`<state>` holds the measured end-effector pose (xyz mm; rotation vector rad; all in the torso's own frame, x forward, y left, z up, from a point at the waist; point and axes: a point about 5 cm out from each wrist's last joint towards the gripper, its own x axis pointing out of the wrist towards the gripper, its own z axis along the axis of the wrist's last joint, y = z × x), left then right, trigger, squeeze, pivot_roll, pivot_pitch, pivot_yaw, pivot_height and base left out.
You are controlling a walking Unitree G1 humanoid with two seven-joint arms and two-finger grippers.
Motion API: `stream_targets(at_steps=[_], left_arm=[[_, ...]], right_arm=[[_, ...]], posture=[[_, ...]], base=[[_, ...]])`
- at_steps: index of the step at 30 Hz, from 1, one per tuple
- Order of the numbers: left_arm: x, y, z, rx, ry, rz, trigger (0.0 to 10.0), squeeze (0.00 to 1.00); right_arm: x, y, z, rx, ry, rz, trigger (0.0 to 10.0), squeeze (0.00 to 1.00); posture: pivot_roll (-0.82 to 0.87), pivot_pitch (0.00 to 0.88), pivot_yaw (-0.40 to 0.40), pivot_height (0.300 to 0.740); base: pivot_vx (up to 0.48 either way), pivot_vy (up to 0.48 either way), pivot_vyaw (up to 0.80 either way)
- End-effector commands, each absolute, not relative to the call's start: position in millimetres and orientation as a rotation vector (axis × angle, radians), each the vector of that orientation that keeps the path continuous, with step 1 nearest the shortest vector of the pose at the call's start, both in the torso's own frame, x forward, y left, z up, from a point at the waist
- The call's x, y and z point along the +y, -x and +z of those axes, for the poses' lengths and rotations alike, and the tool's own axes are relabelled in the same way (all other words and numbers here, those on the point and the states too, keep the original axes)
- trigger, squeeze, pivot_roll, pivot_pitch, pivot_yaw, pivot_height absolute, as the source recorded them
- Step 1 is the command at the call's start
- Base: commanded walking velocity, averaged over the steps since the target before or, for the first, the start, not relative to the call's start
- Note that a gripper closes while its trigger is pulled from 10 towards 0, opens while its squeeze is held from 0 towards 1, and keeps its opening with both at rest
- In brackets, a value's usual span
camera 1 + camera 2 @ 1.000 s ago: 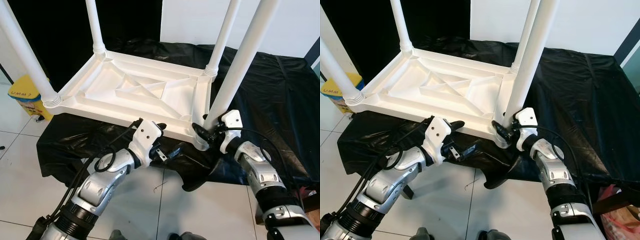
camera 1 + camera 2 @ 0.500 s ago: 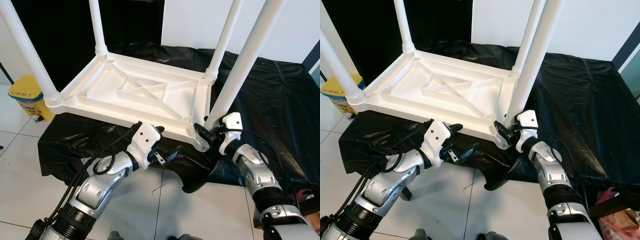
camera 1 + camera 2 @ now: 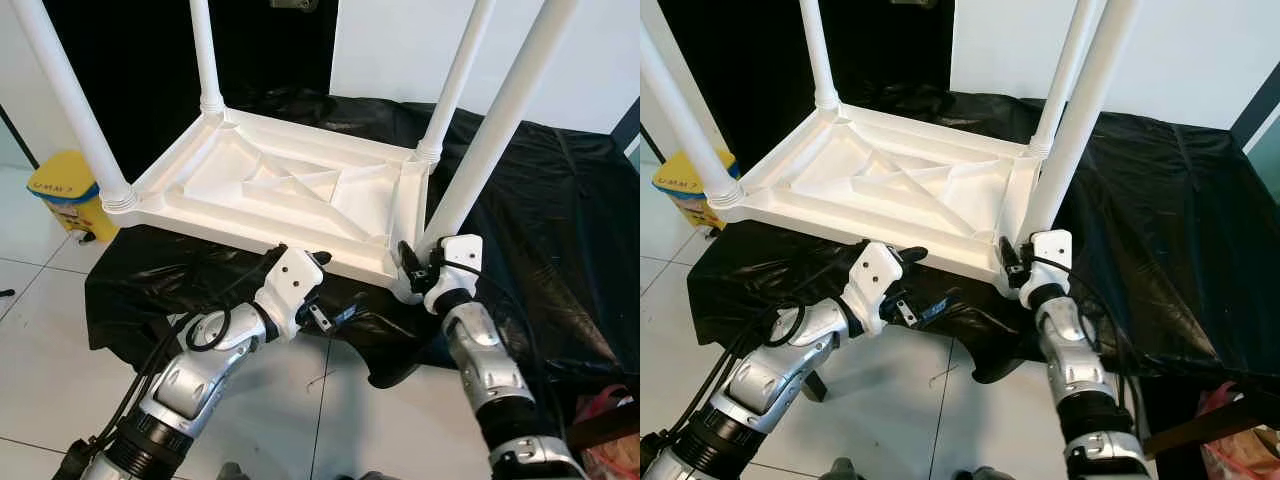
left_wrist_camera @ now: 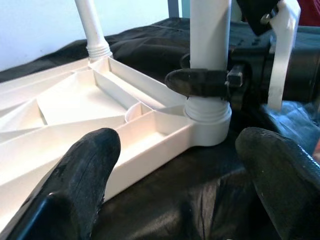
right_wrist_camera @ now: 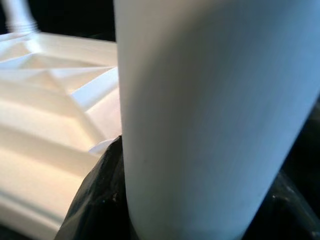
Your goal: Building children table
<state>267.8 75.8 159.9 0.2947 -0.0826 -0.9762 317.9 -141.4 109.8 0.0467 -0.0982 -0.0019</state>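
Note:
The white plastic children's table [image 3: 300, 190] lies upside down on a black cloth, its legs pointing up. My right gripper [image 3: 410, 262] is shut on the base of the near right leg [image 3: 480, 150], just above its socket. In the left wrist view a black finger [image 4: 200, 82] wraps that leg [image 4: 210, 40]. In the right wrist view the leg [image 5: 215, 115] stands close between the dark fingers [image 5: 97, 200]. My left gripper [image 3: 330, 290] is open at the table's front edge, a little left of that leg. Its fingers [image 4: 85, 170] are wide apart and hold nothing.
The black cloth [image 3: 560, 220] covers a low platform and hangs over its front onto the white tiled floor [image 3: 40, 330]. A yellow bin [image 3: 62, 190] stands at the left. A pink bag [image 3: 610, 410] sits at the lower right. Cables run along my left arm.
The head view has shifted a little. My right forearm has swung inward toward the table, its gripper still on the leg's base. The left gripper has barely moved.

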Motion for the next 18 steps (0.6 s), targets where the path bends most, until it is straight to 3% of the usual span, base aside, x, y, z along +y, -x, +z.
stream_targets(at_steps=[1, 15, 17, 18], left_arm=[[75.5, -268.2, 159.3, -0.088, -0.307, -0.963, 10.0, 0.0], [79.4, -273.2, 152.1, 0.002, -0.275, -0.999, 10.0, 0.0], [78.7, -273.5, 152.7, -0.002, -0.276, -0.999, 10.0, 0.0], [78.5, -273.5, 152.7, -0.002, -0.274, -1.0, 10.0, 0.0]], right_arm=[[-153.2, -308.8, 85.9, 0.011, -0.026, -0.113, 10.0, 0.0], [-143.9, -307.7, 97.2, -0.036, -0.057, -0.14, 10.0, 0.0], [-144.3, -307.7, 101.4, -0.06, -0.052, -0.12, 10.0, 0.99], [-144.3, -307.6, 102.5, -0.066, -0.053, -0.114, 10.0, 1.0]], posture=[[0.05, 0.057, -0.097, 0.74], [0.05, 0.071, -0.09, 0.74], [0.04, 0.072, -0.09, 0.74], [0.04, 0.072, -0.09, 0.74]], base=[[0.0, 0.0, 0.0], [0.0, 0.0, 0.0], [0.0, 0.0, 0.0], [0.0, 0.0, 0.0]])
